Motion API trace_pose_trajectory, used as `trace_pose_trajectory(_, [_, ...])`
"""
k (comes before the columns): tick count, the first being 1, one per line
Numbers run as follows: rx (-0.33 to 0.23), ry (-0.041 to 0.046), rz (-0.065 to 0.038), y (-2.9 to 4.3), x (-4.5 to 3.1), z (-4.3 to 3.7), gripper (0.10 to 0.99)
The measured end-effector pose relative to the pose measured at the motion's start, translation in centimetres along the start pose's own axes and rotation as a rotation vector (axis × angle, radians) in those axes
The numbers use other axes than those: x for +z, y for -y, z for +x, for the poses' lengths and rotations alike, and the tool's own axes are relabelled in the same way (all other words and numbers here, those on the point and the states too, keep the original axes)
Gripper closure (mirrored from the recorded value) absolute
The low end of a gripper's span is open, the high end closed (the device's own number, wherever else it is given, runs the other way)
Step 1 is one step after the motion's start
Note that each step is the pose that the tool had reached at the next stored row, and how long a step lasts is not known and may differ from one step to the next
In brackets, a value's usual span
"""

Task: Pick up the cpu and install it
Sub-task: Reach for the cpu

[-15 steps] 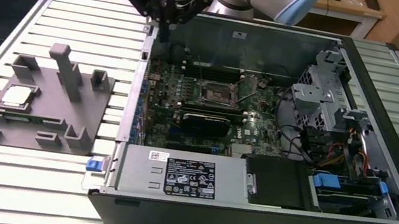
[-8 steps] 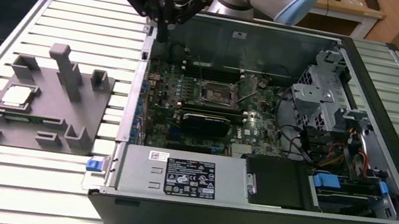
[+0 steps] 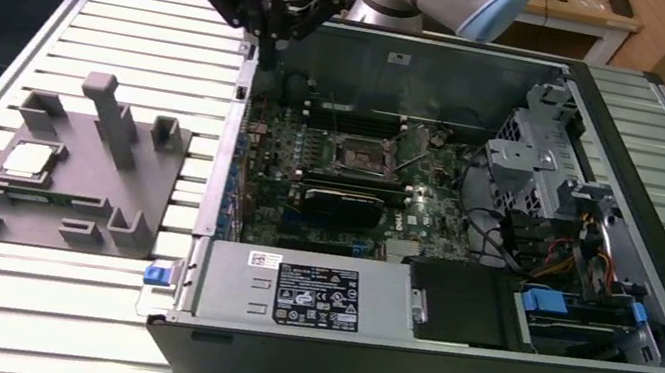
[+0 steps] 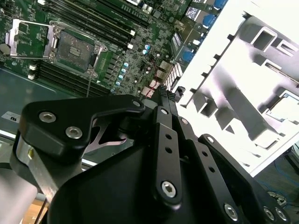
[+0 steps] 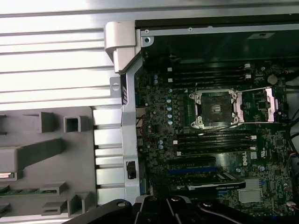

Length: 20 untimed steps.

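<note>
cpu (image 4: 287, 110), grey tray (image 4: 275, 51) cut off by second wrist view's edge

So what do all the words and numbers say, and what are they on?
Label on the grey box: print too small to read.
White sticker on the case wall: too small to read.
Tiny white marks on the green board: too small to read.

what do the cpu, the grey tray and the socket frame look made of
The cpu: pale silvery top with a soft sheen, looks like matte metal. The grey tray: even dull grey with moulded posts and pockets, probably plastic. The socket frame: bright reflective edges, likely bare steel.
</note>
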<state>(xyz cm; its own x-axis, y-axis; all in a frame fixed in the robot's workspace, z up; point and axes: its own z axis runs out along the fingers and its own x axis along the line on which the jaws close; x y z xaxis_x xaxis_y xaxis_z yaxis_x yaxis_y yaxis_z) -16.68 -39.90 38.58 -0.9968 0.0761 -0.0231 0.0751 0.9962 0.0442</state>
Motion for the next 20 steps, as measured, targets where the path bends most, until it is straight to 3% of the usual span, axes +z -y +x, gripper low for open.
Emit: trace_pose_trajectory(20, [0.0,-0.0001,0.0,0.04,0.1,0.48,0.98])
